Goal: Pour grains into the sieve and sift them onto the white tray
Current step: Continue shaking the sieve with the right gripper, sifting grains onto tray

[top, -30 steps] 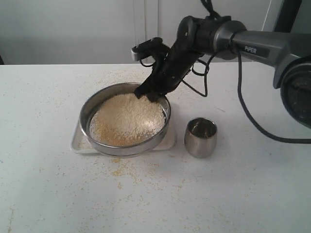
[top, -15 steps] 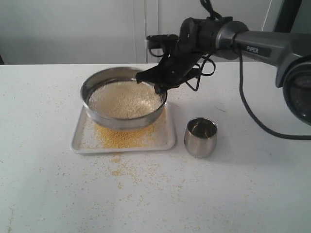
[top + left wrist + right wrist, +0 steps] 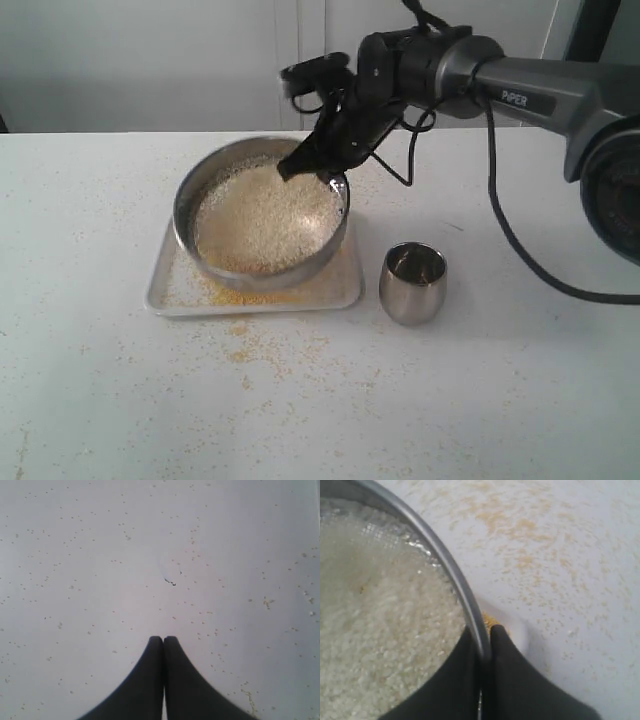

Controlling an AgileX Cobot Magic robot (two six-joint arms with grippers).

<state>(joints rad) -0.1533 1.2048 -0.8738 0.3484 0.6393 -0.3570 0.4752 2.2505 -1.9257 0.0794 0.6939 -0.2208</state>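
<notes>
Sifting well underway: right gripper (image 3: 318, 174) clamps the sieve (image 3: 262, 279) by its rim above the white tray (image 3: 163, 292), yellow grains (image 3: 245, 296) already through, whitish ones left inside.

Left gripper (image 3: 163, 639) has its two dark fingers pressed together, tips touching, nothing between them, hanging over a bare white table (image 3: 100, 555). Loose grains (image 3: 265, 601) lie thinly scattered across the surface, all tiny specks. One small dark mark (image 3: 170, 582) sits just past the fingertips; can't tell what it is.
</notes>
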